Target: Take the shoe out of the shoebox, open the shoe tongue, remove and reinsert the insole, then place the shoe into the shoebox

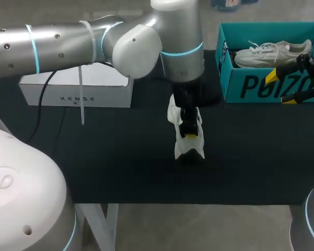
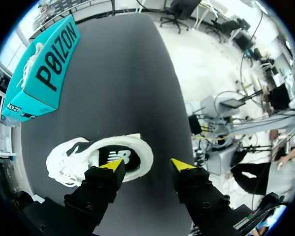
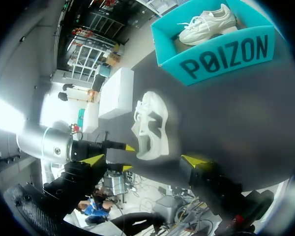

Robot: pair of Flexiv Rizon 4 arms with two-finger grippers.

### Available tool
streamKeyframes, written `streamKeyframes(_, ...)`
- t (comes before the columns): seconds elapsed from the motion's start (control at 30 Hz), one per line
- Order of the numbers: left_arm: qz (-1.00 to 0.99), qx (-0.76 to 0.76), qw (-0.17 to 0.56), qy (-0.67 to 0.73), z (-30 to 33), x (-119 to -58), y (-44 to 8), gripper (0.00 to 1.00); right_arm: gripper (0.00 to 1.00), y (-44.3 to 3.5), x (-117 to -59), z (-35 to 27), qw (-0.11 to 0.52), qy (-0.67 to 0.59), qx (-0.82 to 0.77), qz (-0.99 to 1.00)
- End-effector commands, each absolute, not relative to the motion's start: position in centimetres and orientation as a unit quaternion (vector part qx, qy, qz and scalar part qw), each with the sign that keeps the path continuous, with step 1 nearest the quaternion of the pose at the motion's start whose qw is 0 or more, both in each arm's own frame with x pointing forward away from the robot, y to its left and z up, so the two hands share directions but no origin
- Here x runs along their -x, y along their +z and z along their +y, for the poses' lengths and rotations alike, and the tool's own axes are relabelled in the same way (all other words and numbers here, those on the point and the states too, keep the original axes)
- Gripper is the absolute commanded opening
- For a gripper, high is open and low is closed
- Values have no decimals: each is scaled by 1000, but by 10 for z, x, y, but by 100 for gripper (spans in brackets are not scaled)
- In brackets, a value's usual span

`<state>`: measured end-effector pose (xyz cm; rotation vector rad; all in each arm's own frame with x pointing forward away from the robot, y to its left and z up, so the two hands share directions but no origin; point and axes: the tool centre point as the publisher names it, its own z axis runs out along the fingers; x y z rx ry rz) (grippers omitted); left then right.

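Centrally, shoe (image 1: 188, 149) clear of edges, left hand (image 2: 147, 165) spread

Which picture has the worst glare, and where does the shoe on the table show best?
Right wrist view: worst glare, a white blaze in the room beyond the left arm. Left wrist view: the shoe shows best, bright on the dark table. Head view: even light, but that arm hides half the shoe.

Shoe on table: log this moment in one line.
shoe: on table, out of shoebox | left end effector: open, over shoe | right end effector: open
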<state>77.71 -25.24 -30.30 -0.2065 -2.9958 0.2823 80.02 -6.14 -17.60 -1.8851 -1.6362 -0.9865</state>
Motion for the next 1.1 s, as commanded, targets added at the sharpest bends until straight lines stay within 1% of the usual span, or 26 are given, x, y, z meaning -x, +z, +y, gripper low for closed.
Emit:
streamKeyframes(0.03,-989,77,71,108,-254,-774,-317,100,100,-176,-800,-61,226,-357,685,-594)
streamKeyframes(0.43,-992,66,60,84,-265,-772,-356,100,100,-176,-800,-61,226,-357,685,-594)
streamKeyframes(0.5,-995,54,44,73,-265,-773,-362,100,100,-176,-800,-61,226,-357,685,-594)
streamKeyframes(0.53,-994,53,50,79,-265,-774,-365,100,100,-176,-800,-61,226,-357,685,-594)
streamKeyframes(0.63,-996,38,37,75,-265,-777,-375,100,100,-176,-800,-61,226,-357,685,-594)
streamKeyframes(0.7,-995,34,47,75,-264,-780,-382,100,100,-176,-800,-61,226,-357,685,-594)
streamKeyframes(0.77,-996,28,42,69,-263,-780,-387,97,100,-176,-800,-61,226,-357,685,-594)
streamKeyframes(0.83,-996,27,47,68,-262,-779,-392,92,100,-176,-800,-61,226,-357,685,-594)
streamKeyframes(0.93,-997,19,37,61,-259,-779,-398,89,100,-176,-800,-61,226,-357,685,-594)
streamKeyframes(0.97,-997,19,36,61,-259,-779,-400,86,100,-176,-800,-61,226,-357,685,-594)
streamKeyframes(1.0,-997,13,36,61,-259,-780,-403,76,100,-176,-800,-61,226,-357,685,-594)
streamKeyframes(1.03,-998,10,31,58,-258,-780,-405,63,100,-176,-800,-61,226,-357,685,-594)
streamKeyframes(1.1,-998,3,31,56,-258,-780,-408,19,100,-176,-800,-61,226,-357,685,-594)
